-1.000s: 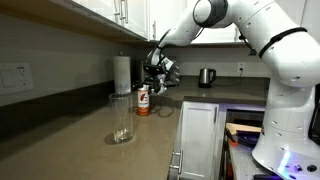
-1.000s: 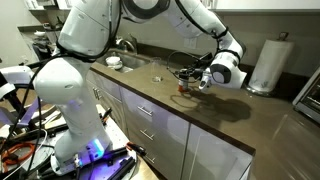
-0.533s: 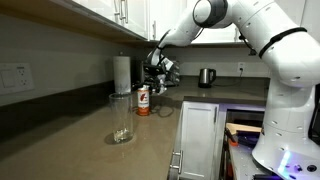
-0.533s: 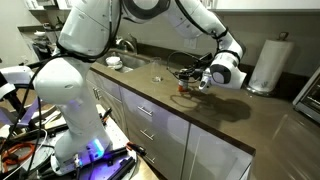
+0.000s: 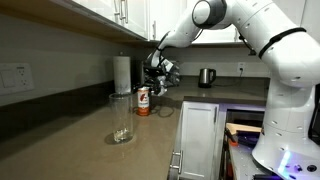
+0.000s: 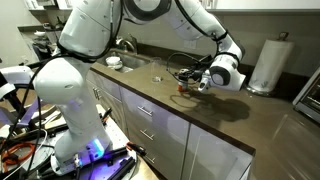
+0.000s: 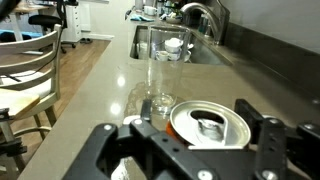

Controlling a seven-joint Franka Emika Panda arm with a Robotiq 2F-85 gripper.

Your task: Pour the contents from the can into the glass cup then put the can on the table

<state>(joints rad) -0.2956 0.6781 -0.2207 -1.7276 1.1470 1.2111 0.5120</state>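
The can [image 5: 143, 100] stands upright on the table [image 5: 90, 150], white above and orange-red below. In the wrist view its opened silver top [image 7: 210, 122] lies right under the camera. My gripper [image 5: 157, 78] hovers at the can's top, open, with one finger on each side of the can [image 7: 205, 140] and a gap on the left. The glass cup [image 5: 121, 118] stands empty on the table in front of the can; it shows beyond the can in the wrist view [image 7: 160, 78]. In an exterior view the gripper [image 6: 204, 84] hides most of the can.
A white paper towel roll [image 5: 121, 72] [image 6: 268, 64] stands by the wall behind the can. A steel kettle [image 5: 205, 77] is further along the counter. A sink [image 6: 125, 62] [image 7: 165, 45] with dishes lies beyond the glass. The counter edge and cabinets [image 5: 195, 140] run alongside.
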